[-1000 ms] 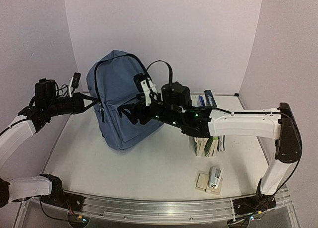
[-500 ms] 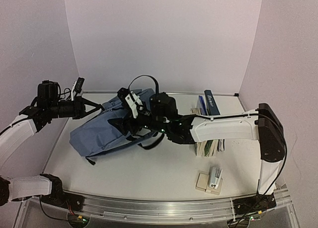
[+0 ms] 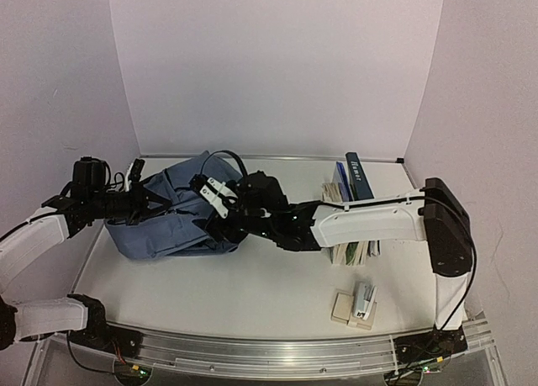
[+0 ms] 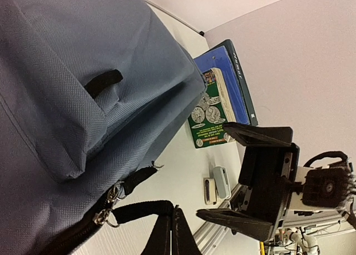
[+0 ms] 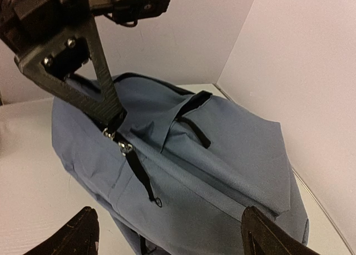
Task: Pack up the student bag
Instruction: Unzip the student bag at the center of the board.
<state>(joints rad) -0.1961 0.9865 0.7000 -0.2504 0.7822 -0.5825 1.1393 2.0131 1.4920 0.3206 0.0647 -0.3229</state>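
- Top view: the student bag (image 3: 160, 230) lies slumped on the table (image 3: 277, 285), left of centre. Its long axis runs across the table, the end with the carry loop (image 3: 225, 156) pointing right and towards the back wall, the other end towards the left arm. It is slate-blue fabric, creased and folded. The left gripper (image 3: 158, 205) is pinched together on its top side; the right gripper (image 3: 210, 203) sits against the bag's right end with its jaws spread.
- Left wrist view: the bag fills the left half, showing woven blue cloth, a dark pull tab (image 4: 103, 83) and metal zip sliders. The left gripper (image 4: 171, 235) is clamped on a black zip pull (image 4: 139, 210). Beyond the bag, the right gripper (image 4: 214, 169) stands wide apart, holding nothing, with books (image 4: 219, 96) behind it.
- Right wrist view: the bag (image 5: 222, 155) lies just ahead, running from far left to near right. The right fingers (image 5: 72, 235) are spread at the bottom edge, and the left gripper (image 5: 111, 119) is closed at the zip sliders.
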